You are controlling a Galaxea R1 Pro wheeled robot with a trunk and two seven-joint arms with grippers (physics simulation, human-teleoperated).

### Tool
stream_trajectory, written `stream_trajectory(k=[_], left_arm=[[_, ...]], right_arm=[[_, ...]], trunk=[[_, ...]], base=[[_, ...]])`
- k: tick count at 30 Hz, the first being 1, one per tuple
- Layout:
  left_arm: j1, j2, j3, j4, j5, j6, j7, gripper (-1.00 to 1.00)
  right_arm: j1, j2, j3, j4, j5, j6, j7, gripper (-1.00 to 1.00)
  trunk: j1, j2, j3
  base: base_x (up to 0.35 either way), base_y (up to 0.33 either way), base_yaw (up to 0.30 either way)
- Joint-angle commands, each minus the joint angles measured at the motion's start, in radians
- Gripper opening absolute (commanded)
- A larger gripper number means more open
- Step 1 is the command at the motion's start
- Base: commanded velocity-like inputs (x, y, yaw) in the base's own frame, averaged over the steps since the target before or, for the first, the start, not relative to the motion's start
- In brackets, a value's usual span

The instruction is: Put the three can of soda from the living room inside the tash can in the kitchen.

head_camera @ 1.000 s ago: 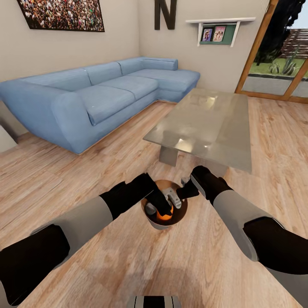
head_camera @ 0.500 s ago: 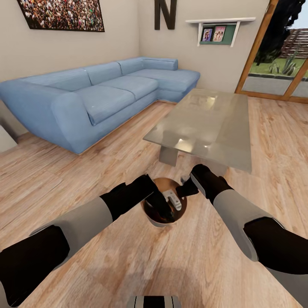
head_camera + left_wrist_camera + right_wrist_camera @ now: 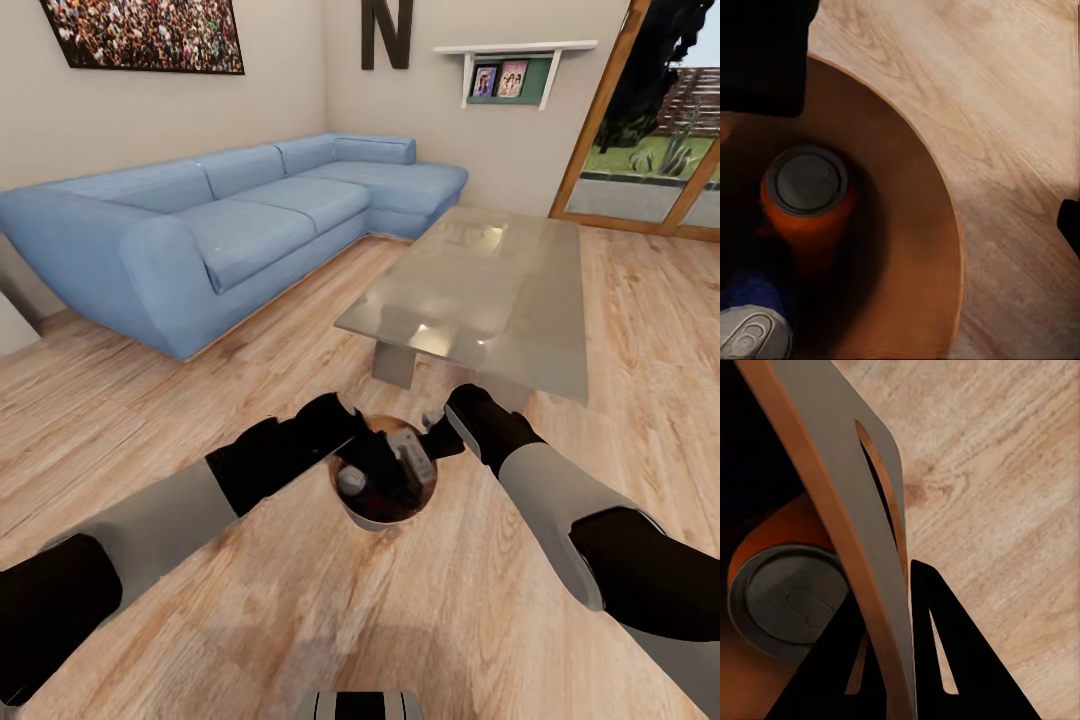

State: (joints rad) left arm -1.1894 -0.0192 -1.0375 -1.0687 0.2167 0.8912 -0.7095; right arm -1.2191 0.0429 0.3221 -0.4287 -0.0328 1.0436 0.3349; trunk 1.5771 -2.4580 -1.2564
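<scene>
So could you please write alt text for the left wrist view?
An orange soda can stands upright inside the brown-walled trash can, beside a blue can at the picture's edge. Wooden floor lies beyond the rim.

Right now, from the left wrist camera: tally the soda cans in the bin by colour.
Orange soda cans with grey metal tops: 1
Blue soda cans: 1
Total: 2, both inside the round grey bin with brown wooden inner wall.
The right wrist view's orange can may be the same one; I cannot tell.

Orange can [image 3: 808, 196], grey lid; seemingly blue can [image 3: 750, 292]
</scene>
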Motion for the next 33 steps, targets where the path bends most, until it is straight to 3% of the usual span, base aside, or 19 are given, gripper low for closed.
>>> stream_trajectory(k=[1,6,7,8,9,13,15,16,17,18,19,21,22,24,26,27,28,30,33], left_arm=[[0.000,0.019,0.009,-0.033,0.001,0.005,-0.004,1.00],[0.001,0.142,0.132,-0.214,0.005,0.039,-0.029,1.00],[0.002,0.212,0.203,-0.291,0.005,0.046,-0.050,1.00],[0.002,0.235,0.222,-0.314,0.005,0.048,-0.056,1.00],[0.004,0.278,0.252,-0.352,0.005,0.053,-0.065,1.00],[0.037,0.371,0.307,-0.408,0.002,0.052,-0.069,1.00],[0.080,0.403,0.372,-0.419,-0.003,0.046,-0.057,1.00],[0.122,0.414,0.428,-0.421,-0.010,0.026,-0.025,1.00],[0.147,0.416,0.457,-0.422,-0.016,0.008,0.000,1.00],[0.258,0.420,0.569,-0.403,-0.041,-0.098,0.156,1.00],[0.318,0.420,0.615,-0.375,-0.047,-0.164,0.267,1.00],[0.375,0.414,0.648,-0.337,-0.049,-0.238,0.390,1.00],[0.426,0.404,0.671,-0.290,-0.049,-0.322,0.510,1.00],[0.483,0.386,0.690,-0.209,-0.044,-0.457,0.659,1.00],[0.513,0.375,0.698,-0.145,-0.042,-0.555,0.730,1.00],[0.541,0.368,0.703,-0.077,-0.039,-0.652,0.779,1.00],[0.590,0.355,0.706,0.044,-0.038,-0.828,0.828,1.00],[0.609,0.344,0.706,0.092,-0.038,-0.901,0.842,1.00],[0.633,0.303,0.706,0.159,-0.041,-0.997,0.856,1.00]], right_arm=[[0.000,0.000,-0.004,0.000,-0.030,0.004,0.007,-1.00],[0.000,0.000,-0.004,0.000,-0.030,0.004,0.007,-1.00],[0.000,0.000,-0.004,0.000,-0.030,0.004,0.007,-1.00],[0.000,0.000,-0.004,0.000,-0.030,0.004,0.007,-1.00],[0.000,0.000,-0.004,0.001,-0.030,0.004,0.007,-1.00],[0.000,0.000,-0.005,0.000,-0.030,0.004,0.007,-1.00],[0.000,0.000,-0.005,0.001,-0.030,0.004,0.007,-1.00],[0.000,0.000,-0.005,0.001,-0.030,0.004,0.007,-1.00],[0.000,0.000,-0.006,0.001,-0.029,0.004,0.007,-1.00],[0.000,-0.001,-0.008,0.000,-0.030,0.004,0.007,-1.00],[0.001,-0.004,-0.009,0.000,-0.030,0.004,0.007,-1.00],[0.001,-0.007,-0.010,0.001,-0.030,0.004,0.007,-1.00],[0.001,-0.011,-0.017,0.006,-0.030,0.004,0.007,-1.00],[0.001,-0.025,-0.040,0.021,-0.029,0.004,0.007,-1.00],[0.001,-0.043,-0.061,0.034,-0.029,0.004,0.007,-1.00],[0.001,-0.064,-0.082,0.044,-0.029,0.004,0.007,-1.00],[0.001,-0.113,-0.114,0.058,-0.029,0.004,0.008,-1.00],[0.001,-0.143,-0.127,0.069,-0.029,0.004,0.008,-1.00],[-0.001,-0.228,-0.168,0.108,-0.030,0.004,0.022,-1.00]], trunk=[[0.000,0.000,0.000],[0.000,0.000,0.000],[0.000,0.000,0.000],[0.000,0.000,0.000],[0.000,0.000,0.000],[0.000,0.000,0.000],[0.000,0.000,0.000],[0.000,0.000,0.000],[0.000,0.000,0.000],[0.000,0.000,0.000],[0.000,0.000,0.000],[0.000,0.000,0.000],[0.000,0.000,0.000],[0.000,0.000,0.000],[0.000,0.000,0.000],[0.000,0.000,0.000],[0.000,0.000,0.000],[0.000,0.000,0.000],[0.000,0.000,0.000]], base=[[0.000,0.000,0.000],[0.000,0.000,0.000],[0.000,0.000,0.000],[0.000,0.000,0.000],[0.000,0.000,0.000],[0.000,0.000,0.000],[0.000,0.000,0.000],[0.000,0.000,0.000],[0.000,0.000,0.000],[0.000,0.000,0.000],[0.000,0.000,0.000],[0.000,0.000,0.000],[0.000,0.000,0.000],[0.000,0.000,0.000],[0.000,0.000,0.000],[0.000,0.000,0.000],[0.000,0.000,0.000],[0.000,0.000,0.000],[0.000,0.000,0.000]])
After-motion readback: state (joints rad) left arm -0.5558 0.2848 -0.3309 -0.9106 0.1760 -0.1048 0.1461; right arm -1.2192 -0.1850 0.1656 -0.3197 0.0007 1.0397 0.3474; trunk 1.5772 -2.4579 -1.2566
